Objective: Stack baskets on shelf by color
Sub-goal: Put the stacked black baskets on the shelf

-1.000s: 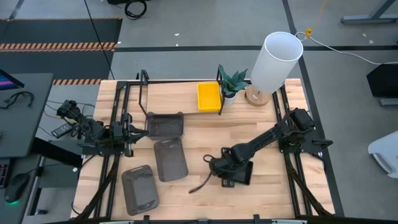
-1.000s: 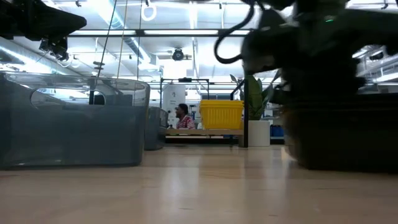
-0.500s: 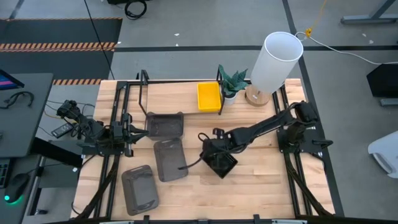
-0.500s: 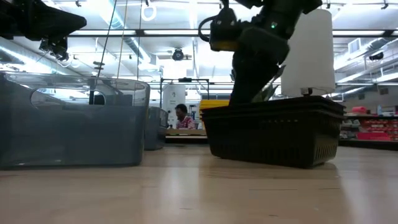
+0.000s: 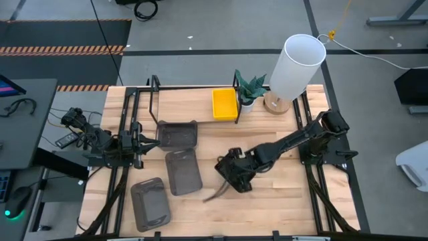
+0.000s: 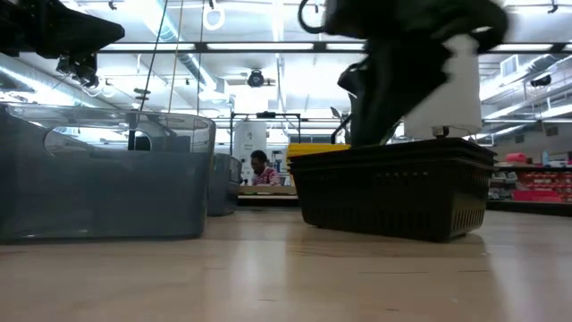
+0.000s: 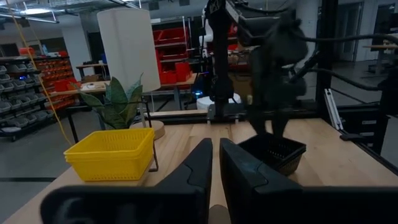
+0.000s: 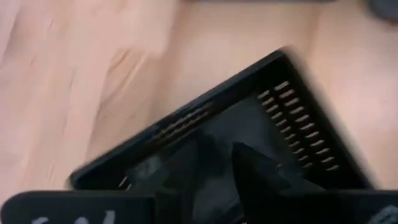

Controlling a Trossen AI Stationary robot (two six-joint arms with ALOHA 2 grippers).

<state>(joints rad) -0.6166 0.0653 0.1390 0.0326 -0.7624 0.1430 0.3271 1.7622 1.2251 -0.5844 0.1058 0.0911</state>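
At mid-worktop (image 5: 267, 201), my right tool (image 5: 234, 175) sits over the black basket (image 6: 393, 190); I cannot tell its grip. A shallow rim hold could let it slip. The left tool (image 7: 214, 165), nearly closed and empty, waits at the left edge.

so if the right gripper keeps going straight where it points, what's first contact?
Most likely the black basket: the right gripper points down into it, so its perforated bottom comes first. Depth is unclear.

Yellow basket (image 5: 224, 103) set on shelf (image 5: 194, 88) at far edge, right end. Black basket (image 5: 235, 175) rotated diagonal mid-table, flat on wood. Three smoky-grey baskets on left: one (image 5: 177, 134) by shelf, one (image 5: 183, 171) centre, one (image 5: 150, 203) near front edge.
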